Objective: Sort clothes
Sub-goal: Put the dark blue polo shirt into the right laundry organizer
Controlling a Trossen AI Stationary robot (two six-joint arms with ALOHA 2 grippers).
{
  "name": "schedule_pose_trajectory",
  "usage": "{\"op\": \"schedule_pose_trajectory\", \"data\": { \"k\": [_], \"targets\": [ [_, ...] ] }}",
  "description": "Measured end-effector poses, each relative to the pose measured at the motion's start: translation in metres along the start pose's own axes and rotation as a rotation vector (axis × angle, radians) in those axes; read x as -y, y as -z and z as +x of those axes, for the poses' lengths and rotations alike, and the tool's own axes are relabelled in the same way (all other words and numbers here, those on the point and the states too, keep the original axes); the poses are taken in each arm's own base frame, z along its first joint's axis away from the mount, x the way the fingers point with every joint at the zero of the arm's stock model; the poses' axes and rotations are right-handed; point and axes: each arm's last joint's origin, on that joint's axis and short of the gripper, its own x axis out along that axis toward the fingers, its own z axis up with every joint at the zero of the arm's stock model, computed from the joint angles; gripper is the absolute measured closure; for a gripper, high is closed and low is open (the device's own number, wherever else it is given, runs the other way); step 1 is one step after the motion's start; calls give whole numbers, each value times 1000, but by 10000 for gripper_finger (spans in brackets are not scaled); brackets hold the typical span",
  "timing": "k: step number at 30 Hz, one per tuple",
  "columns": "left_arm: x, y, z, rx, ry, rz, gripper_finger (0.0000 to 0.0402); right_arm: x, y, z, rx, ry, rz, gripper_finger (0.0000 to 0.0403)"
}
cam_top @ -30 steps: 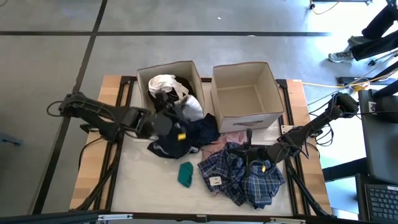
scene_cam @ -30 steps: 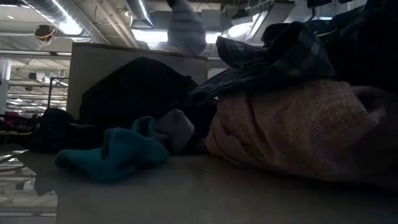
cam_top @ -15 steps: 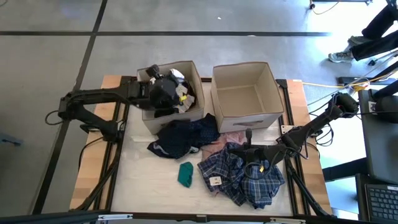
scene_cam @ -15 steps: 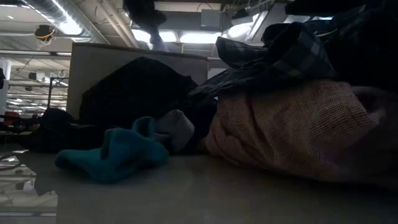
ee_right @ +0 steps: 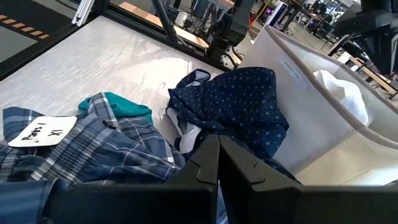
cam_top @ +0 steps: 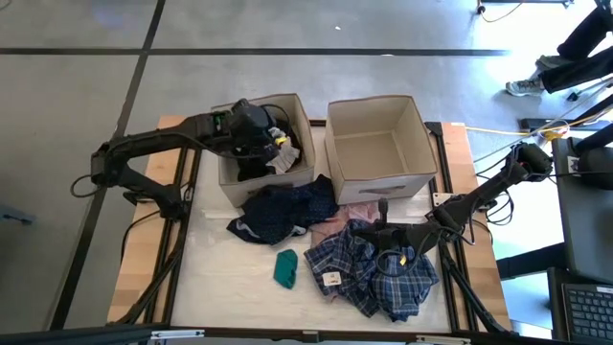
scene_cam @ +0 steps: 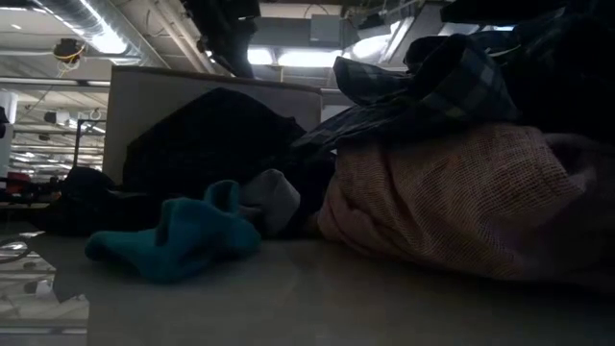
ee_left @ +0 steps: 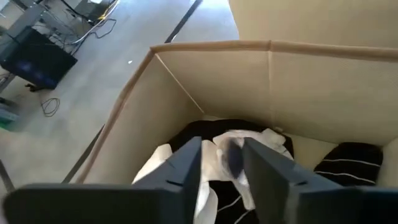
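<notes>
the white garment (ee_left: 233, 146) lay in the left beige box (cam_top: 299, 107) on top of black and striped pieces, directly under the left gripper (ee_left: 222, 163), whose fingers (ee_left: 188, 163) stood slightly spread above the cloth, holding nothing. the box stood at the far side of the table (cam_top: 215, 278), with the empty right beige box (cam_top: 421, 129) just beside it. nearer, a navy dotted garment (cam_top: 278, 211) leaned against the left box's front wall, a small teal item (cam_top: 285, 268) lay near it on the bare tabletop, and a dusty-pink piece (cam_top: 352, 213) sat between the navy cloth and the blue-plaid garment (cam_top: 369, 273). the right gripper (cam_top: 386, 251) hung still above the plaid heap with its fingers (ee_right: 208, 163) pressed together, and whether any cloth was pinched could not be told. a second before, the left gripper had been in front of the left box with the white piece in its grasp; half a second before, it was already over the box.
</notes>
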Motion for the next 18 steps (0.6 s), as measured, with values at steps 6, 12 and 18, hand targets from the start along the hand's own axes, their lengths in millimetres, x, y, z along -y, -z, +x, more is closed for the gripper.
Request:
{"op": "schedule_pose_trajectory", "data": {
  "k": [6, 12, 18],
  "targets": [
    [5, -6, -19, 56, 63, -41, 228, 0, 0, 0, 0, 0, 0, 391],
    [40, -16, -48, 197, 379, -7, 214, 0, 0, 0, 0, 0, 0, 391],
    [87, -11, -67, 234, 517, 151, 218, 0, 0, 0, 0, 0, 0, 391]
  ]
}}
